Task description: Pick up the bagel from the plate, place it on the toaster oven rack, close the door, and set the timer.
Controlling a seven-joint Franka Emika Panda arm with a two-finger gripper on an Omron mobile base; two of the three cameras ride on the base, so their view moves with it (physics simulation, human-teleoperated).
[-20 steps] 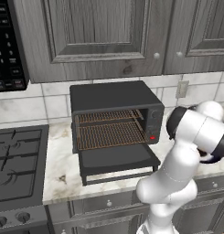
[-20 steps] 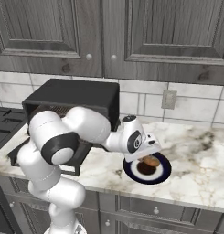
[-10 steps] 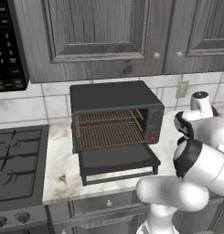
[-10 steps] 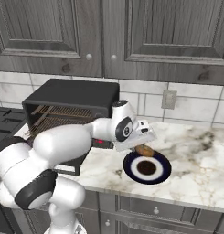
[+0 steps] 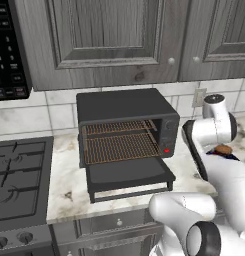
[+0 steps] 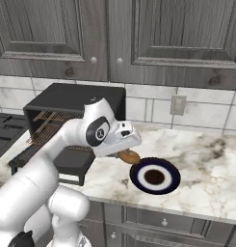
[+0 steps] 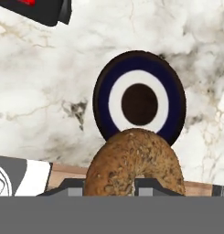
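bagel [image 7: 135, 168] clamped in gripper [image 6: 125, 153], lifted clear above plate [image 6: 171, 180]. pickup done (door [image 5: 129, 173] down, rack [image 5: 120, 147] bare); left: placing on rack, shutting door, timer.

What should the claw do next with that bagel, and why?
Probably swing it left toward the toaster oven. The claw holds the bagel lifted off the plate, which now sits bare, and the oven door hangs open with the rack exposed and free.
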